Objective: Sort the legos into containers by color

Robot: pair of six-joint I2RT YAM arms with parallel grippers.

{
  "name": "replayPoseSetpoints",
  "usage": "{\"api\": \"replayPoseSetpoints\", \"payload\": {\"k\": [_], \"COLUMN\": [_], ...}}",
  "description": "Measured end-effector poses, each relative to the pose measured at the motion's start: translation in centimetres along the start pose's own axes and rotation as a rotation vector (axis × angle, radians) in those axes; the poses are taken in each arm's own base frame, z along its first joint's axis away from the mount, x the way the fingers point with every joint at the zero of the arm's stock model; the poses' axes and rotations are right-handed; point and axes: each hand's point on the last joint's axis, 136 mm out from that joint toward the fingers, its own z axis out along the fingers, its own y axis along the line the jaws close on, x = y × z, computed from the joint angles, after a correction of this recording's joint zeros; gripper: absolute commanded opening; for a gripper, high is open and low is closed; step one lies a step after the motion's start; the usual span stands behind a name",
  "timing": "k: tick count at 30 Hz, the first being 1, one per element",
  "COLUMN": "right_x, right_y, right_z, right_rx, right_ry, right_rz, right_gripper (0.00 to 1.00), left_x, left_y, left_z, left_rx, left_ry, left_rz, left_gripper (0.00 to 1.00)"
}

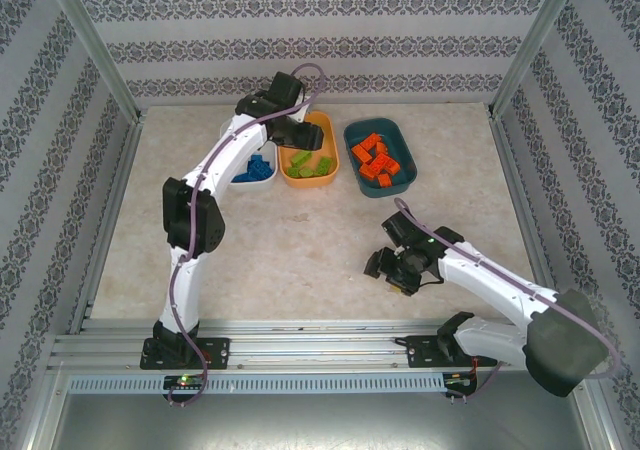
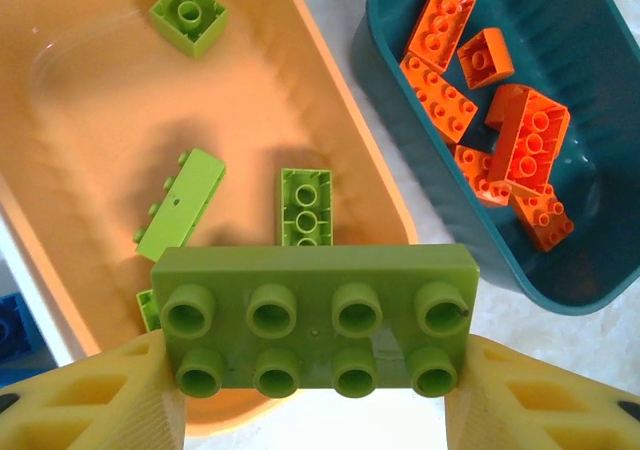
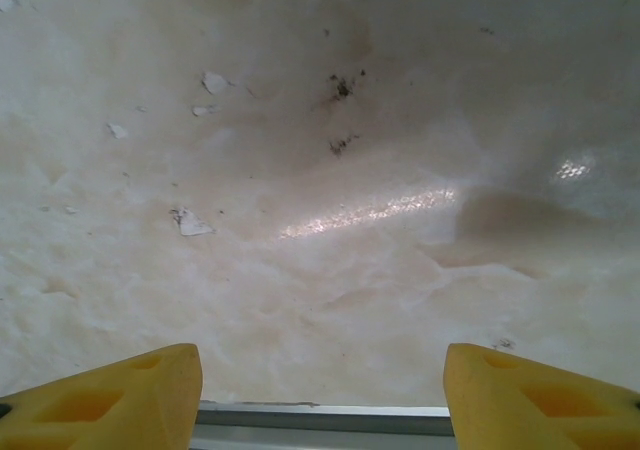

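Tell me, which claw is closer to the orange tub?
Left. The left gripper hangs over the orange tub, holding a green brick; the right gripper is well away, open over bare table.

Held brick: eight-stud lime green brick [image 2: 315, 320], studs facing the camera, clamped by its short ends between yellow fingers [image 2: 90, 400].
Orange tub [image 2: 100, 90]: beneath it, holding loose green bricks [image 2: 305, 205].
Teal tub [image 2: 590, 120]: just right, holding orange bricks [image 2: 525, 145].
Desk [image 2: 330, 10]: pale strip between tubs.

In my left gripper [image 2: 315, 375], the lime green brick [image 2: 315, 315] is glossy plastic; the orange tub [image 2: 90, 120] below shines smooth.
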Motion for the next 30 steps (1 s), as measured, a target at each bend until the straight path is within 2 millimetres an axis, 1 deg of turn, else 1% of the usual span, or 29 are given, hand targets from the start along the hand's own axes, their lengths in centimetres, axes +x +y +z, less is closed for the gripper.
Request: {"api": "replayPoseSetpoints", "payload": {"k": [4, 8, 12, 17, 23, 30], "right_x": [0.2, 0.3, 0.1, -0.1, -0.2, -0.4], "right_y": [-0.3, -0.6, -0.3, 0.2, 0.3, 0.7], "right_z": [0.6, 1.0, 0.7, 0.5, 0.5, 0.4], "right_rx": [0.029, 0.05, 0.046, 0.037, 0.049, 0.055], "right_ry": [0.023, 0.035, 0.033, 0.027, 0.035, 0.039], "right_rz": [0.005, 0.008, 0.004, -0.003, -0.001, -0.016], "right_gripper": [0.66, 0.67, 0.67, 0.68, 0.68, 0.68], "left_x": [-0.3, -0.2, 0.2, 0.2, -0.1, -0.1], "left_y": [0.0, 0.2, 0.5, 0.8, 1.7, 3.0], "left_z": [0.7, 1.7, 2.7, 3.1, 4.0, 6.0], "left_rx": [0.004, 0.001, -0.003, -0.002, -0.003, 0.016], "left_ry": [-0.004, 0.008, 0.025, 0.028, 0.026, 0.04], "left_rz": [0.0, -0.002, -0.005, -0.016, -0.045, -0.097], "left_gripper": [0.6, 0.59, 0.6, 0.6, 0.6, 0.61]}}
